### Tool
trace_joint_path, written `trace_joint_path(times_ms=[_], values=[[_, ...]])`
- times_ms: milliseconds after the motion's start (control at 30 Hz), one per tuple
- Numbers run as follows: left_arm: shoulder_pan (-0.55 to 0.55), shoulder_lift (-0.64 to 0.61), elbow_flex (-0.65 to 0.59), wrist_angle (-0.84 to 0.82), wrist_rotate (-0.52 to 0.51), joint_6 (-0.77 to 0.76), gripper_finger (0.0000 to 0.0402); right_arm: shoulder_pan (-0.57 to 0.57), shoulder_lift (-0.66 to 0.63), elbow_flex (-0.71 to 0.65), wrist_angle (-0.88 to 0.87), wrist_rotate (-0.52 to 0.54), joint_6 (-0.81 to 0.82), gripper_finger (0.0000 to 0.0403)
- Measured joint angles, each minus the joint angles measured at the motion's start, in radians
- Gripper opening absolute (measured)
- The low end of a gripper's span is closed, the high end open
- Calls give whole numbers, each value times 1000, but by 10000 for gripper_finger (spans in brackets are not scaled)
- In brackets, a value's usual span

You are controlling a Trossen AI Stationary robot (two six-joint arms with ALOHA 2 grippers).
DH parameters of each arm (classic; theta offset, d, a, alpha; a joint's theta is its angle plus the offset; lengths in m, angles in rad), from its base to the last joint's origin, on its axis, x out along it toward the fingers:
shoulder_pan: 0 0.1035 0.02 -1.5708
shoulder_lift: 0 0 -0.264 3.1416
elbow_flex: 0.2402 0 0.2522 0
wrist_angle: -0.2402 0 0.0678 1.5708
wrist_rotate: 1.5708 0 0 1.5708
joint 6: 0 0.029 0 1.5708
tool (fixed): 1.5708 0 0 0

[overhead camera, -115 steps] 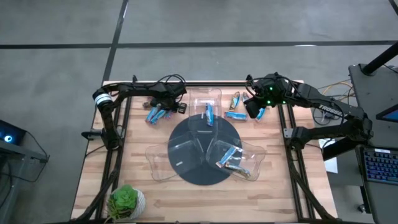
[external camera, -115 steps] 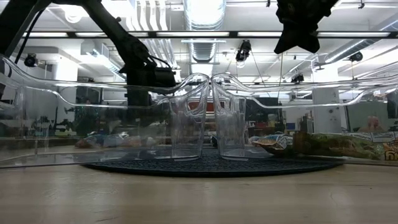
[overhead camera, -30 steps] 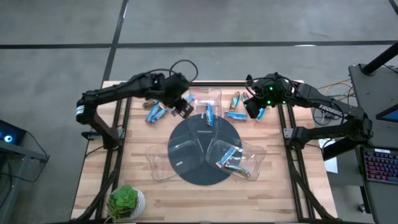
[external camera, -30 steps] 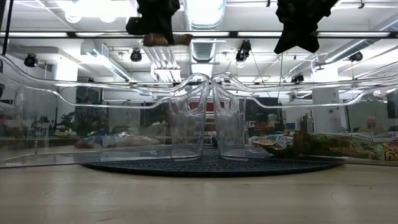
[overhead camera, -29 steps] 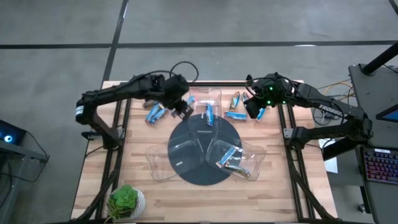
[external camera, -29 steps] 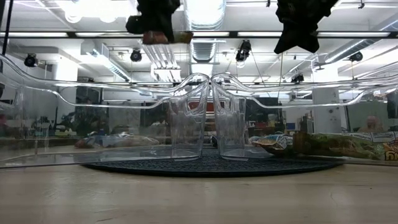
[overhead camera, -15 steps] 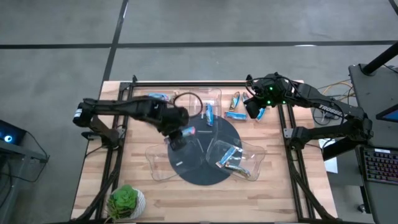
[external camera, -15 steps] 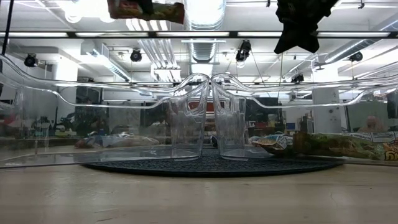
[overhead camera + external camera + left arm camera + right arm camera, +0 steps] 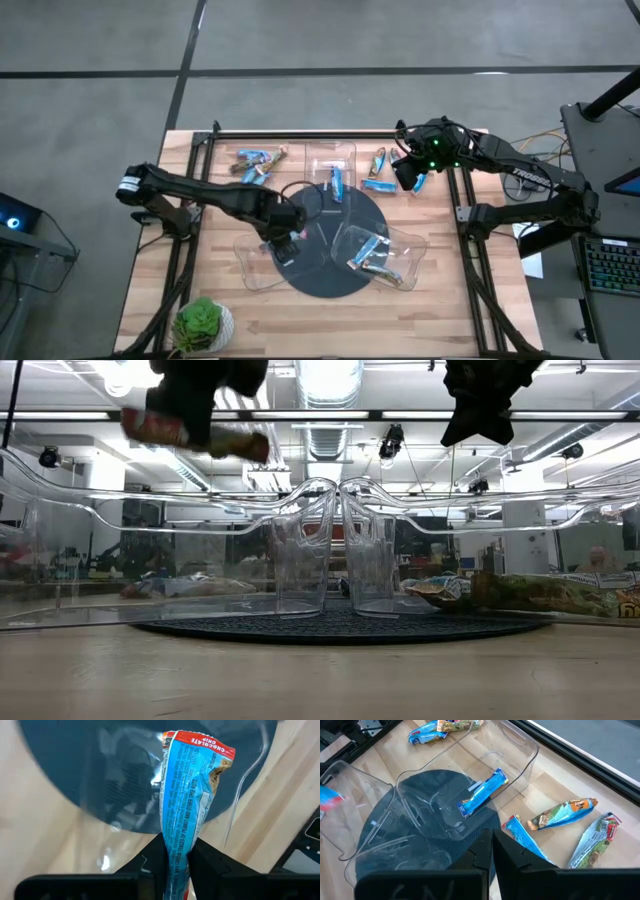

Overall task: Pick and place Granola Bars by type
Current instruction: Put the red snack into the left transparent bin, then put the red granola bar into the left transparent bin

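My left gripper (image 9: 287, 240) hangs over the clear near-left tray (image 9: 252, 262), shut on a granola bar (image 9: 186, 795) with a blue wrapper and a red end. In the low view this bar (image 9: 192, 435) is tilted below the gripper (image 9: 197, 402). My right gripper (image 9: 408, 177) waits shut above the far right of the table, over several loose bars (image 9: 560, 815). One blue bar (image 9: 335, 183) lies in the far tray, and a few lie in the near-right tray (image 9: 368, 255). Several more bars (image 9: 255, 158) lie in a pile on the wood at the far left. My left gripper pinches the blue bar between its two fingers (image 9: 155, 855) at one end of the wrapper (image 9: 176, 840). The bar runs on along the fingers to its red end (image 9: 197, 740). It is lifted clear of the tray and the table, and slants in the low view.
Three clear trays stand on a dark round mat (image 9: 312, 282) in the middle of the table. A small potted plant (image 9: 204, 323) sits at the near-left corner. Bare wood (image 9: 470, 300) shows along the near side and beside the mat.
My left gripper has carried the bar from the far-left pile toward the near edge, past the far tray to above the near-left tray, and has risen. The bar has tipped from about level to a slant. My right arm has kept still.
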Motion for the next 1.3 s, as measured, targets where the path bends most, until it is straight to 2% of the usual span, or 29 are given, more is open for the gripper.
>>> trace_joint_path(times_ms=[167,400,567,900,1300], values=[[-2,0,-134,144,85,0,55,0,0,0,0,0,5,8],[-2,0,-227,175,94,5,55,0,0,0,0,0,11,8],[-2,0,-239,210,96,37,72,0,0,0,0,0,18,8],[4,0,-236,211,106,38,150,0,0,0,0,0,19,8],[59,0,-169,204,110,93,154,0,0,0,1,0,14,8]])
